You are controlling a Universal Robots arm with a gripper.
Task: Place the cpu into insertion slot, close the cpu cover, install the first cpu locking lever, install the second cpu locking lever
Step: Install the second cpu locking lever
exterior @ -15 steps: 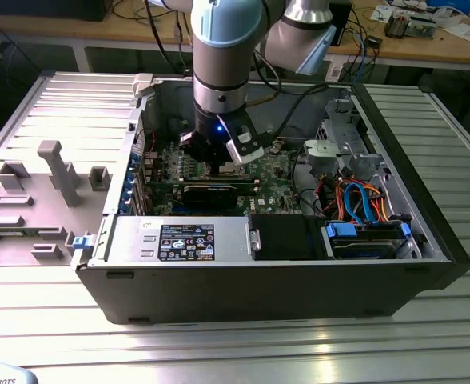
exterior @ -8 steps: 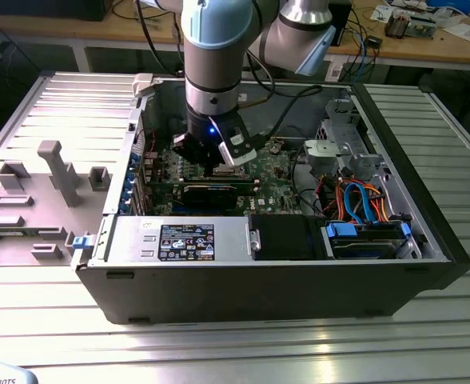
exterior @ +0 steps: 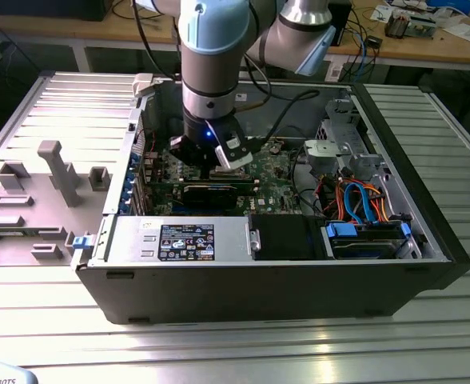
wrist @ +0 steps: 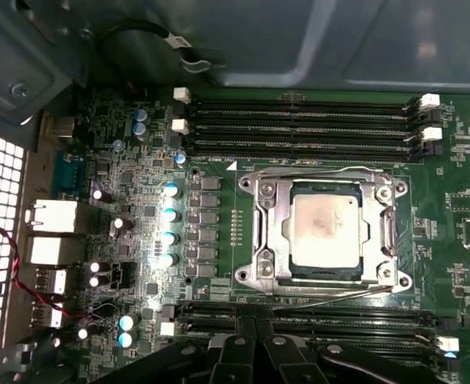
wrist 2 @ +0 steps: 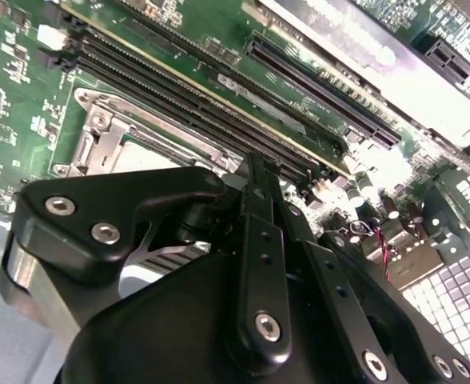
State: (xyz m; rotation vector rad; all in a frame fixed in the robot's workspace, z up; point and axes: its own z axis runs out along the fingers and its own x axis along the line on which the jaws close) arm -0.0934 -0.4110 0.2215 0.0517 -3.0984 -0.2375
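End effector (exterior: pixel 219 160) is down inside the open PC case (exterior: pixel 427 264), hovering over the green motherboard (exterior: pixel 275 188), just above the black expansion card (exterior: pixel 211 192). Fingers read as closed together: in the second wrist view the black linkages meet at one narrow tip (wrist 2: pixel 255 172), nothing visibly pinched between them.

Task parts, from the first wrist view:
- cpu (wrist: pixel 324 230) sits flat in the insertion slot (wrist: pixel 403 280), silver top facing up, with faint smudging.
- cpu cover (wrist: pixel 268 232) is down around it, the chip showing through the window.
- thin wire levers run along the socket edges, one by the 12 o'clock edge (wrist: pixel 315 170) and one by the 6 o'clock edge (wrist: pixel 323 294); can't tell if they are hooked.
- memory slots (wrist: pixel 299 120) lie in rows beyond both of those edges, all unpopulated, white latches at the ends.
- row of silver-topped capacitors (wrist: pixel 169 224) beside the socket, rear I/O ports (wrist: pixel 55 232) further out near the perforated case wall.

Exterior view: the case lies on its side on a ribbed metal table (exterior: pixel 235 344). Power supply (exterior: pixel 175 240) with a label sits along the near wall. Drive bay with blue and orange cables (exterior: pixel 363 208) is at 3 o'clock from the end effector. A grey fixture plate with upright blocks (exterior: pixel 55 172) lies at 9 o'clock, outside the case.
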